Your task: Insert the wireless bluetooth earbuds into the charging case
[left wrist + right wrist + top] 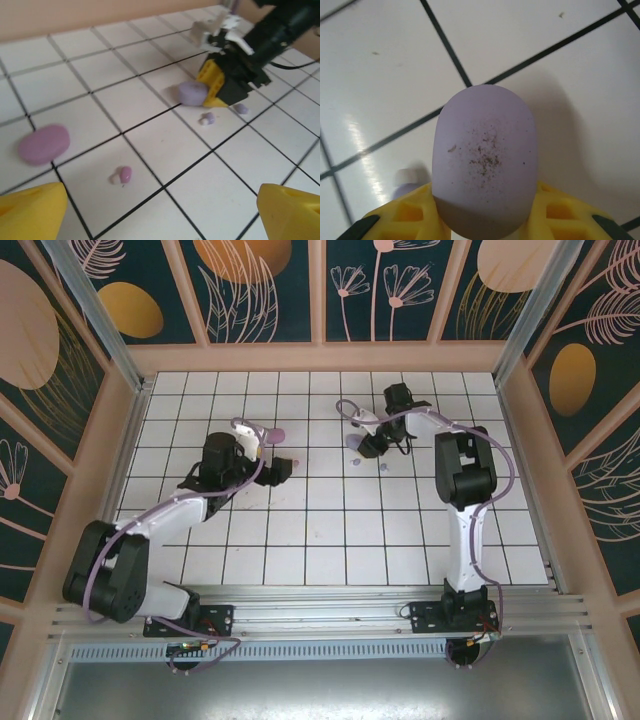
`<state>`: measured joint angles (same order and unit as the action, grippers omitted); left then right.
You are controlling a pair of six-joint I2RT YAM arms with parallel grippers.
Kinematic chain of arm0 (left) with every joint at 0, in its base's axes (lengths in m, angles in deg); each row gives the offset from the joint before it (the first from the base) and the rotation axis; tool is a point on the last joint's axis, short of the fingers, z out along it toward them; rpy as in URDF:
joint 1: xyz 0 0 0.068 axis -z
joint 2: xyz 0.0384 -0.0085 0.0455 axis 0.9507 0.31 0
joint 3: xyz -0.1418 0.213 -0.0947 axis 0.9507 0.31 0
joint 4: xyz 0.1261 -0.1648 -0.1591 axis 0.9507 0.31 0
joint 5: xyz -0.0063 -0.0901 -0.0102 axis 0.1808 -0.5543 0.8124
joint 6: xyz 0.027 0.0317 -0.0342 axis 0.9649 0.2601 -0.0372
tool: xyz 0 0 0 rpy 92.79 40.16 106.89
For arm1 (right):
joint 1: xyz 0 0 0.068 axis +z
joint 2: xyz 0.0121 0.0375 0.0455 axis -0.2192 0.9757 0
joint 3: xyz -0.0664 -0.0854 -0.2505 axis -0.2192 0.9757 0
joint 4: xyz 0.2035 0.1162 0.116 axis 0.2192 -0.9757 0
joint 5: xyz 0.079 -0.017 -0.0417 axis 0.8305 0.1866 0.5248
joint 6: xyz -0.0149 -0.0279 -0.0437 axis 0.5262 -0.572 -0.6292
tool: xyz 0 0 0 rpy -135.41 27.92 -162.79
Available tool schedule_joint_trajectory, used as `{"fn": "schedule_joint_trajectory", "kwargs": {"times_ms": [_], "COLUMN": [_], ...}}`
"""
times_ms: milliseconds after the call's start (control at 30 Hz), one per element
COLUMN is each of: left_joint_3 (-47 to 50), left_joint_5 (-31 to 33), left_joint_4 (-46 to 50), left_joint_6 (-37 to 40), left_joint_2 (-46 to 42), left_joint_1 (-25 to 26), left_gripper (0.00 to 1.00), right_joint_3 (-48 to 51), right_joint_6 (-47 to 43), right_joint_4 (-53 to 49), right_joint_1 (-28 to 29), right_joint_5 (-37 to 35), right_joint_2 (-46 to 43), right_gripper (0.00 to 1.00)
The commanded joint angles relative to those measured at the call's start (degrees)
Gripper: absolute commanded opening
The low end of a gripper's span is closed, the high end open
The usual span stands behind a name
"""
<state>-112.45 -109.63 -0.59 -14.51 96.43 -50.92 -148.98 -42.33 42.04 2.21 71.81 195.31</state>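
Right wrist view: lavender charging case (485, 160) is clamped at one end by the part-closed right gripper (485, 225).
Risk: the case may be tipped or dropped, and nearby buds scattered.
Cause: rounded shell, shallow grip, fingers close to the buds.
Earbud appearance: tiny glossy pebbles, apparently pale-tipped.
Earbud location: first lavender earbud (208, 118) and second lavender earbud (241, 108) lie just beside that case; pink earbud (125, 174) lies near the pink case (44, 144).
Left gripper (160, 215): spread wide, nothing held.
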Motion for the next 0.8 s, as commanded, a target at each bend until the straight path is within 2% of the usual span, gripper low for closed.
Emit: {"fn": "schedule_joint_trajectory", "kwargs": {"times_ms": [0, 133, 333, 500, 767], "left_joint_3": [-0.71, -5.03, -4.78, -9.73, -12.93], "left_joint_5": [-7.62, -11.60, -19.42, -25.18, -33.57], "left_joint_4": [0.14, 7.24, 2.36, 7.23, 7.99], "left_joint_6": [12.62, 17.60, 19.20, 20.33, 17.76], "left_joint_2": [-2.30, -1.13, -3.32, -1.78, 0.78], "left_joint_1": [0.29, 0.33, 0.39, 0.37, 0.37], "left_gripper": [0.94, 0.92, 0.92, 0.87, 0.79], "right_joint_3": [1.40, 4.55, 7.94, 11.87, 13.25], "right_joint_6": [1.42, 2.27, 4.03, 4.85, 3.53], "right_joint_4": [-0.18, -0.59, -4.07, -3.96, -6.25], "right_joint_1": [2.00, 4.25, 8.31, 11.38, 15.33], "right_joint_5": [3.66, 3.86, 5.68, 8.60, 9.19], "right_joint_2": [-6.44, -10.51, -17.91, -25.67, -34.74], "right_gripper": [0.19, 0.19, 0.19, 0.19, 0.19]}}
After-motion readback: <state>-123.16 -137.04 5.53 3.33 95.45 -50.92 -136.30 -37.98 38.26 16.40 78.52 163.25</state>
